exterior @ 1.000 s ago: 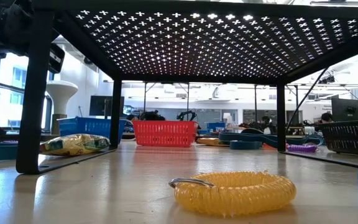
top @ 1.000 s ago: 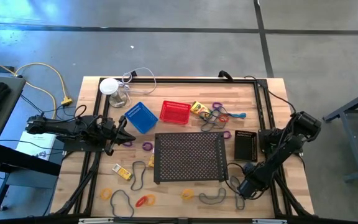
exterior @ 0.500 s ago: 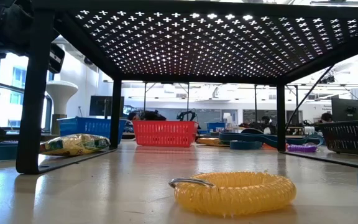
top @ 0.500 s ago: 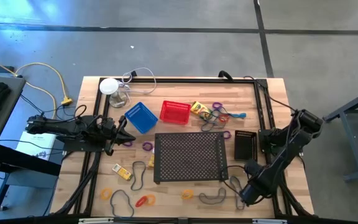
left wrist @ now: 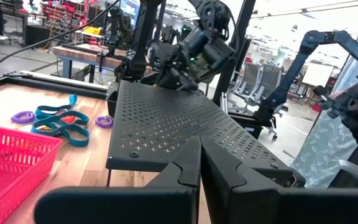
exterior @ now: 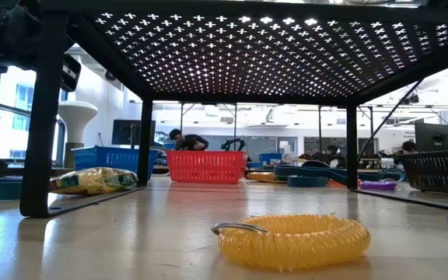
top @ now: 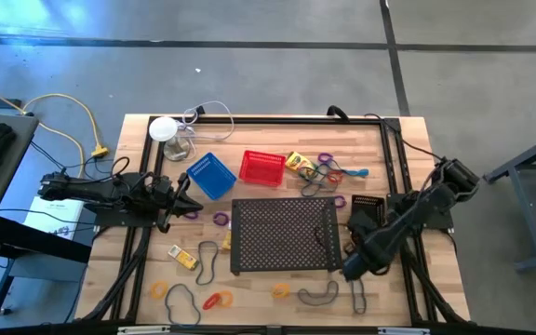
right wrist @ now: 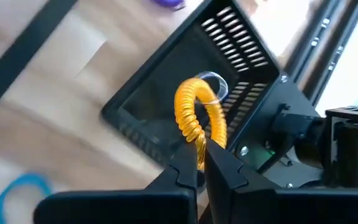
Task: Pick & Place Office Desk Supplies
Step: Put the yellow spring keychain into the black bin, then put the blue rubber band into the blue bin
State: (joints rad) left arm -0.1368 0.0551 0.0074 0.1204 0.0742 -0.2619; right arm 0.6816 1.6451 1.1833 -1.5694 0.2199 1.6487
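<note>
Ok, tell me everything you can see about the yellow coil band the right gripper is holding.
The yellow coil band is a springy spiral loop, plastic by the look of it, joined by a clear ring at its bottom. The right gripper, shut, pinches its upper end, so it hangs down in the air above the black mesh basket, touching nothing else.

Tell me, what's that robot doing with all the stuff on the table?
It is tidying desk supplies. The right gripper is shut on a yellow coil loop and holds it above the black basket. The left gripper waits, shut and holding nothing, at the table's left side near the blue basket. More loops lie scattered around the big black tray.
</note>
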